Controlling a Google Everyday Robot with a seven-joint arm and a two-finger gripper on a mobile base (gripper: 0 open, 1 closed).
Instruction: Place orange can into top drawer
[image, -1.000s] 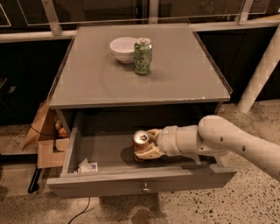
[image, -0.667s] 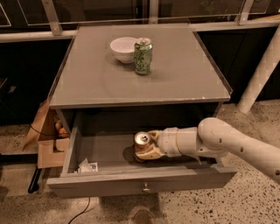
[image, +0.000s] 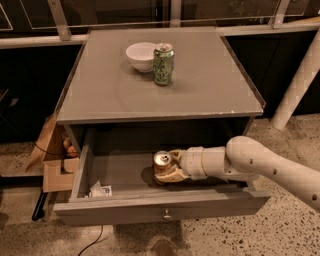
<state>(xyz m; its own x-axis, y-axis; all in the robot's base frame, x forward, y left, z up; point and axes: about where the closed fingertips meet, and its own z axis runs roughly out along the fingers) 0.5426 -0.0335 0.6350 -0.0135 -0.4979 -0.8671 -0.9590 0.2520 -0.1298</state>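
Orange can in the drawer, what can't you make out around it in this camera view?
1. Camera view, orange can: lower body and base hidden by the gripper inside the top drawer.
2. Drawer's right-hand floor: covered by the arm.
3. White scrap at the drawer's front left: too small to identify.

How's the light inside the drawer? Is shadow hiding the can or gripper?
Camera view: the tabletop is evenly lit; the back of the top drawer lies in deep shadow beneath it; the orange can and the gripper opening around it, mid-drawer, are lit enough to make out; no strong glare.
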